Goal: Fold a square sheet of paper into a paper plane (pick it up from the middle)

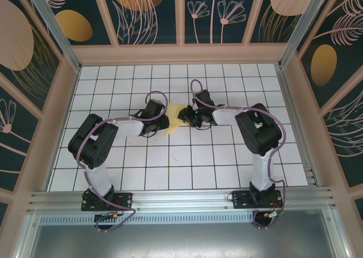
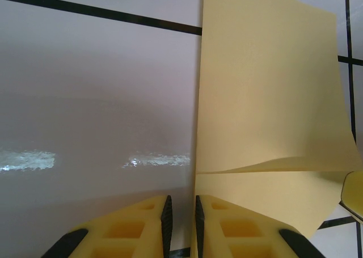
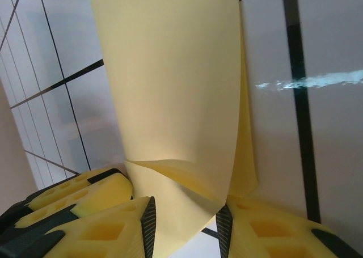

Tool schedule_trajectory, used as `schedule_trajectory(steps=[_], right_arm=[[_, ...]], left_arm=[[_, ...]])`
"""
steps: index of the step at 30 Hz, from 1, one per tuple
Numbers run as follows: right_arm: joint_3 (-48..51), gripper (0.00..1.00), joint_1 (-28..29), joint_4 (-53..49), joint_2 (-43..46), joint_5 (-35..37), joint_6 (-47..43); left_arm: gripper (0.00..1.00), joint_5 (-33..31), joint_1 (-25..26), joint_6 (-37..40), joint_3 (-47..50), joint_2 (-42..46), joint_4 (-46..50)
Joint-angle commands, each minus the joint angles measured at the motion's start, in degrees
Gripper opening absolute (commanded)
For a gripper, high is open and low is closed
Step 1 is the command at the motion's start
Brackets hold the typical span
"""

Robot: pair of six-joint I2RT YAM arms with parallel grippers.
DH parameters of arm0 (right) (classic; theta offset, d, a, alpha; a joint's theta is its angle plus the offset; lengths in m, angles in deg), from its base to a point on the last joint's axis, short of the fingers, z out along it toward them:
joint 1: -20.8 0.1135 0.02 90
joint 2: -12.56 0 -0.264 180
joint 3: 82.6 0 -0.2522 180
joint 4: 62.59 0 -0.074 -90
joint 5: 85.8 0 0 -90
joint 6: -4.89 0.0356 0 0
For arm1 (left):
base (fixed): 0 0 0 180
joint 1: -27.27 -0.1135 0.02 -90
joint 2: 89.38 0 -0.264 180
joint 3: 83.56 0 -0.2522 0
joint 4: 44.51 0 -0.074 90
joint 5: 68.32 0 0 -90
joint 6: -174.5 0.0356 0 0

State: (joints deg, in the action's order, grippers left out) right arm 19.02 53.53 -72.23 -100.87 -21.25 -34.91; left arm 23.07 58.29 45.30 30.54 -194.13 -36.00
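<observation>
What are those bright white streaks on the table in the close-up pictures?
Glare, most likely: in the left wrist view, lamp light smears across the glossy table beside the paper; in the right wrist view a similar streak crosses a tile right of the paper. The top view looks evenly lit.

No readable text, labels, brands or numbers anywhere. The wall panels carried only leaf and flower patterns; the yellow paper sheet was blank; the bench had plain grid lines.
</observation>
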Motion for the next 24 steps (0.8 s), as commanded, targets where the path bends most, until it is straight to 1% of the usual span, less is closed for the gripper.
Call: schedule_trajectory(steps=[1,11,14,18,20,22,24], right_arm=[[-1.38,0.36,0.55,2.18,-1.36,-2.08,1.25],[-1.74,0.32,1.28,3.2,-2.64,-2.68,-0.13],[-1.9,0.26,1.23,3.18,-3.19,-2.58,-0.46],[-2.33,0.12,1.28,2.86,-3.56,-1.54,-0.47],[-2.29,0.07,1.28,2.24,-2.9,-0.15,-0.2],[-1.25,0.03,1.26,2.32,-0.92,1.68,0.27],[-0.22,0.01,1.26,1.6,1.87,3.84,0.56]], left_arm=[[0.23,-0.05,-0.28,0.79,-0.79,-1.95,1.22],[0.23,-0.3,-0.27,0.88,-1.05,-1.7,1.21],[0.23,-0.33,-0.27,0.96,-1.23,-1.54,1.26],[0.25,-0.59,-0.27,1.01,-1.27,0.15,1.3],[0.29,-0.92,-0.27,1.23,-1.15,1.76,1.3],[0.32,-1.56,-0.26,1.45,-0.9,3.83,1.22],[0.39,-2.64,-0.27,1.73,-0.28,6.2,1.21]])
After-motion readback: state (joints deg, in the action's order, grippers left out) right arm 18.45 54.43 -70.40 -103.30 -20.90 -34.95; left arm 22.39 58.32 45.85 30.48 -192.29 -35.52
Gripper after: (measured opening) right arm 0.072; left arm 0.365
